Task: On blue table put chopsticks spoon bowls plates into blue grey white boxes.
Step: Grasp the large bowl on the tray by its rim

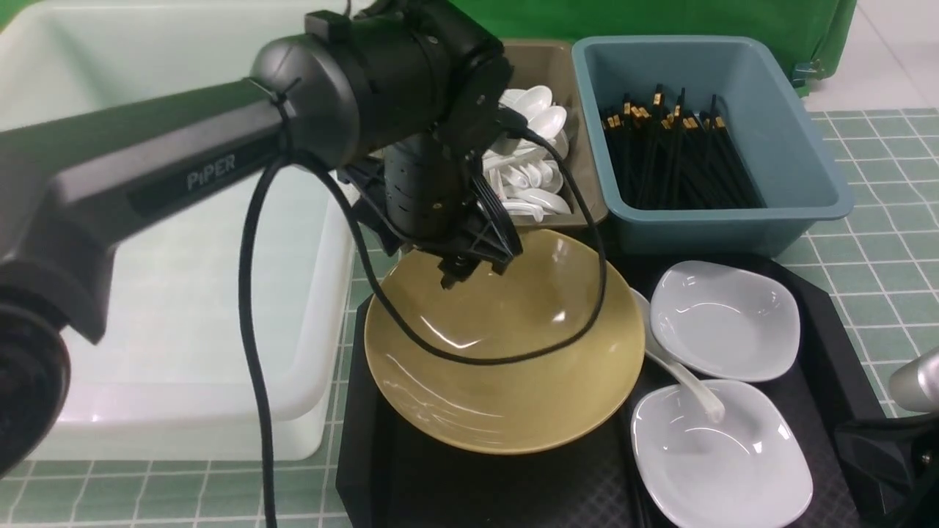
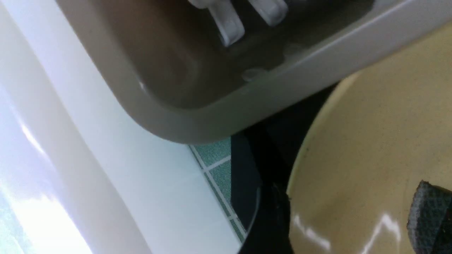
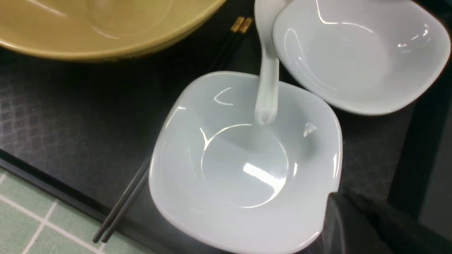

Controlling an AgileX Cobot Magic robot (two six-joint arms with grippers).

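A wide mustard-tan bowl (image 1: 506,352) sits on a black tray. My left gripper (image 1: 462,275) hangs open at the bowl's far rim; one finger pad (image 2: 429,215) is over the bowl's (image 2: 370,141) inside. Two white plates (image 1: 722,319) (image 1: 722,451) lie to the bowl's right, with a white spoon (image 1: 678,367) resting its handle on the nearer one. A pair of black chopsticks (image 3: 123,201) lies on the tray, partly under that plate (image 3: 247,169). My right gripper (image 1: 873,451) is shut at the tray's near right corner, holding nothing.
The slate-blue box (image 1: 733,220) at the back right holds many chopsticks (image 1: 675,158). The grey box (image 1: 539,55) beside it holds white spoons (image 1: 532,147). The large white tub (image 1: 183,381) stands left of the black tray (image 1: 455,484). The blue table (image 1: 873,271) shows at the right.
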